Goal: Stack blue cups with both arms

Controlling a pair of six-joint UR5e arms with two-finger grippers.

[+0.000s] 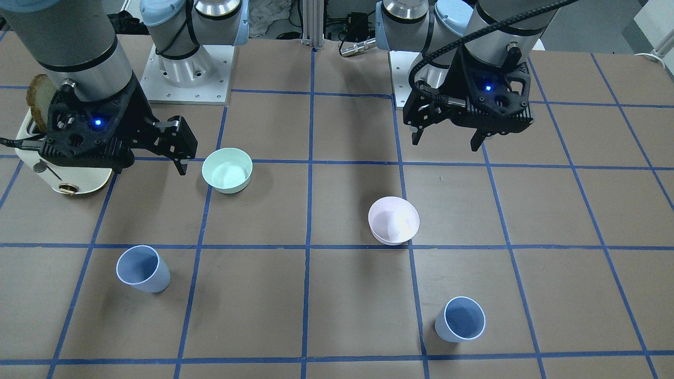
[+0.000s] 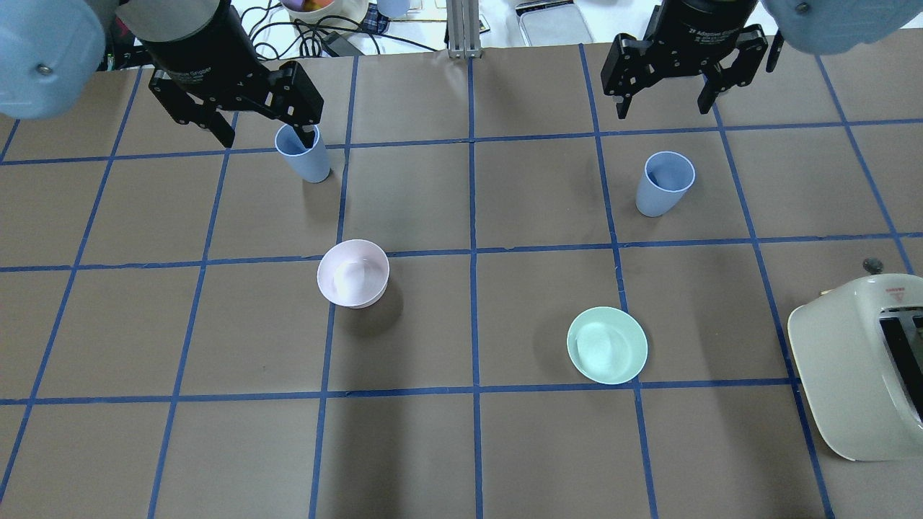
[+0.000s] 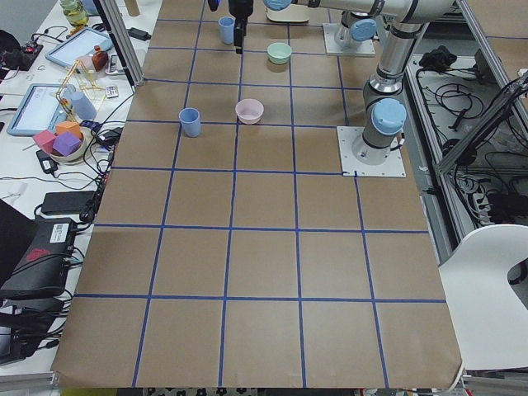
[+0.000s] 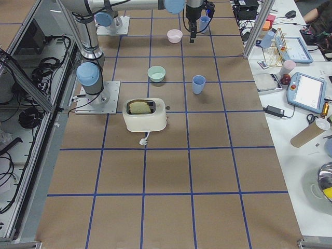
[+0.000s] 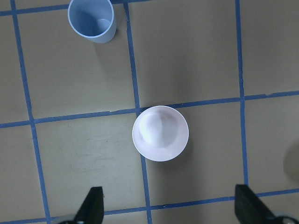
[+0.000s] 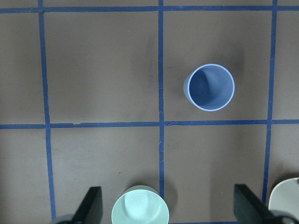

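Two blue cups stand upright and apart on the table. One cup is on my left side, beyond the pink bowl. The other cup is on my right side. My left gripper is open and empty, held high over the pink bowl. My right gripper is open and empty, held high near the mint-green bowl and short of its cup.
A pale pink bowl stands left of centre. A mint-green bowl stands right of centre. A cream toaster with a toast slice sits at the near right. Clutter lies beyond the table's far edge.
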